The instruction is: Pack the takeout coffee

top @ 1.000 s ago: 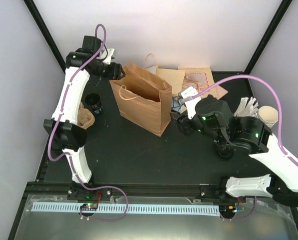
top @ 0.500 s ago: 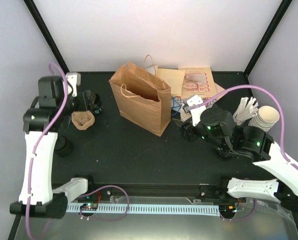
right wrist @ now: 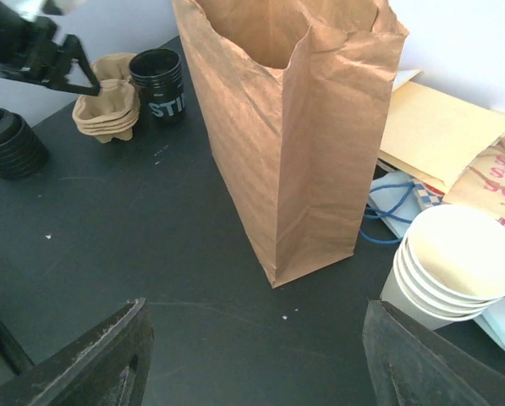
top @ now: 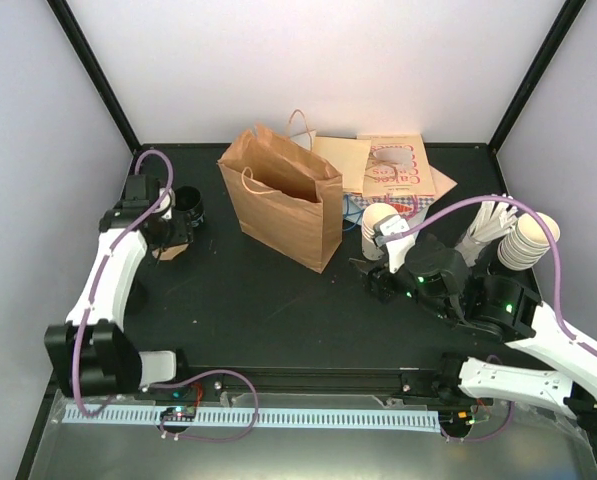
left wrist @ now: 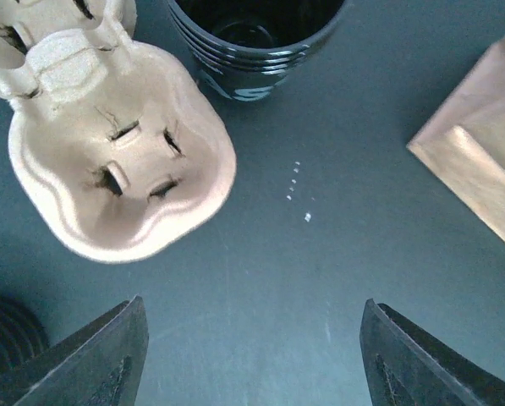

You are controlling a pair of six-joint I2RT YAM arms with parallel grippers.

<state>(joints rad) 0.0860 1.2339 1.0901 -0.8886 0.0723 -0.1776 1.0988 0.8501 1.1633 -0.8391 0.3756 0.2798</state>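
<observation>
Seemingly I'm after the pulp carrier point(left wrist: 117, 178) first: left tool point(left wrist: 252, 347) spread empty beside it, right tool point(right wrist: 252, 338) spread too; next, lower and pinch its rim.

My left arm point(top: 113, 270) reaches forward from its base with the elbow folded back low. The wrist is bent so the left gripper point(left wrist: 252, 364) looks almost straight down, jaws spread wide. My right arm point(top: 563, 340) stretches in from its side toward the middle. The right gripper point(right wrist: 252, 364) aims forward and slightly down, its fingers point(right wrist: 100, 355) parted just as wide.
</observation>
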